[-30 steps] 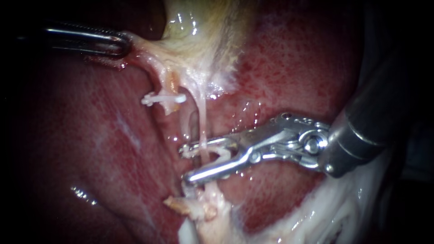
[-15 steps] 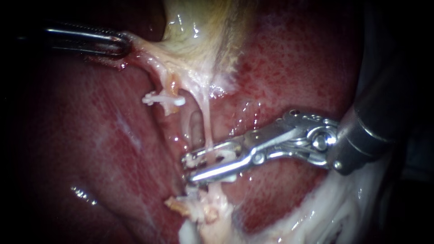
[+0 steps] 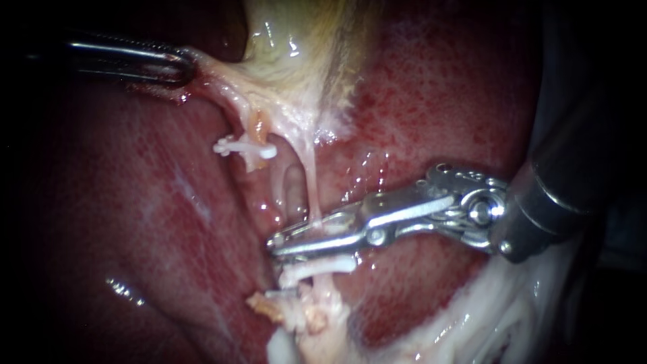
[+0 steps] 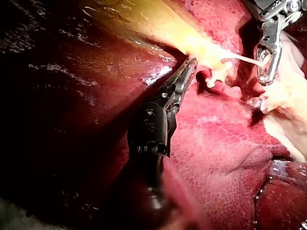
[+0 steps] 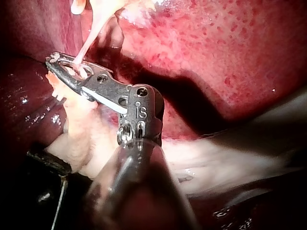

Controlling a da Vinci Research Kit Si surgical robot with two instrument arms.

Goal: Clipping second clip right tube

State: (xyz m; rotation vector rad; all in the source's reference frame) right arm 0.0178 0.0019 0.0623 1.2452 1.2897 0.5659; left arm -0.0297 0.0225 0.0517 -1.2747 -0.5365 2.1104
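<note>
Our right instrument (image 3: 280,243) enters the endoscope view from the right edge. Its jaws are pressed together across the right tube (image 3: 311,192), just below frame centre, and any clip inside them is hidden. A white clip (image 3: 317,265) sits on the same tube directly beneath the jaws. A separate clip (image 3: 246,148) crosses the left tube (image 3: 232,114), up and left of centre. At upper left, our left instrument (image 3: 178,64) has its jaws closed on pale tissue (image 3: 216,74) below the gallbladder (image 3: 303,40), drawing it taut over the liver (image 3: 438,101).

Left wrist view: the left instrument (image 4: 191,64) pinches the pale tissue at its tip. Ahead and to one side, the right instrument (image 4: 265,79) clamps the thin right tube (image 4: 240,58).

Right wrist view: the right tube (image 5: 88,40) runs stretched and ribbon-thin into the closed jaws of the right instrument (image 5: 56,61), about midway along them.

We judge the tube light, soft, wet and slippery, and easily torn under traction. It is best taken squarely across its full width, on the bare stretch just beside the white clip, without pulling along its length.
</note>
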